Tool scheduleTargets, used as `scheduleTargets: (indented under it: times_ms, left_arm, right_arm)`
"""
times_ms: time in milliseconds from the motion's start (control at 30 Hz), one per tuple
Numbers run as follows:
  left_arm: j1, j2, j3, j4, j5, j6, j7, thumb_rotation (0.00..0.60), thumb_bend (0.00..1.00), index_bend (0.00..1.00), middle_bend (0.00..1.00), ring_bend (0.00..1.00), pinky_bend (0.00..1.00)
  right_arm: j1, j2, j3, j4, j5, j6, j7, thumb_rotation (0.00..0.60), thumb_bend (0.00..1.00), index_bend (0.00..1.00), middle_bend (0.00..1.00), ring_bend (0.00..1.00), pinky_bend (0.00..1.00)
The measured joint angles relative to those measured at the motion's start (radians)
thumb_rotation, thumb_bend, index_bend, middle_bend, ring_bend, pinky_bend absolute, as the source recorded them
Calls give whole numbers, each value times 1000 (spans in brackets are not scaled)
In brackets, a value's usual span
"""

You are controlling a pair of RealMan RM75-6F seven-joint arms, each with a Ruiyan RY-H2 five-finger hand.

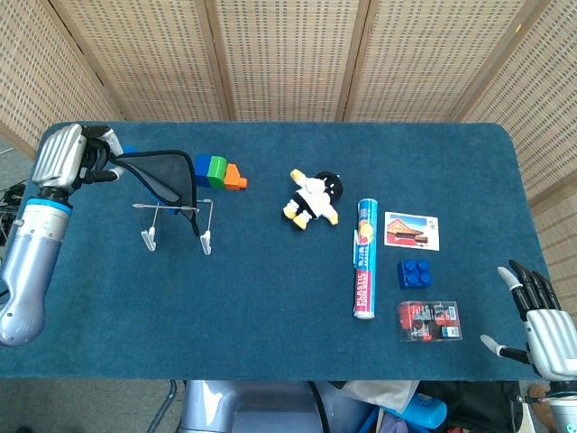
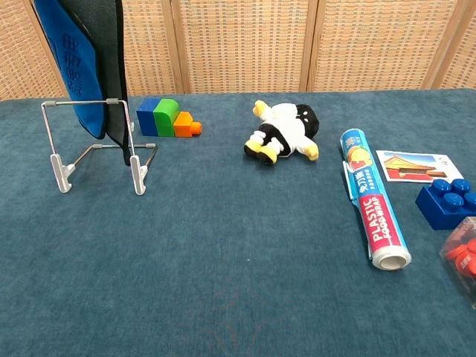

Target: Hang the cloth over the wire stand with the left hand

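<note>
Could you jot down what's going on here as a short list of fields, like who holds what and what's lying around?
left hand: holds the cloth up by one end
cloth: blue and dark, hanging down behind the top bar of the stand, not draped yet
wire stand: upright on the table
right hand: open, holds nothing
table: toy blocks, stuffed toy, roll of plastic wrap
</note>
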Motion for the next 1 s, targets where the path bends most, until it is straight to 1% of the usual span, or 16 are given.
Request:
scheduleTargets:
  times_ms: [300,500,700,833,1000]
  left_arm:
    - [84,48,5,-103,30,60,-95,600,1000,805,887,850,955]
    - [142,64,29,-130,95,80,-169,600,1000,805,887,849,952]
    - [192,55,83,-111,206,82,-235,600,1000,805,888,845,947]
    - [213,29,119,-66,257,67,-290,600,1000,806,888,845,947]
    - [224,5,147,-18,324,44,-346,600,1000,807,888,842,943]
  right_arm:
    - [-1,4,-1,-1,0,3,9,600,0,10,0,0,0]
    - [-2,5,-2,-1,-7,7,12,600,0,10,0,0,0]
    - [-4,6,-6,-4,-15,13,10,600,0,10,0,0,0]
    - [-7,7,-7,-6,-19,19,9,600,0,10,0,0,0]
    - [-8,7,-9,-6,-21,21,7,600,0,10,0,0,0]
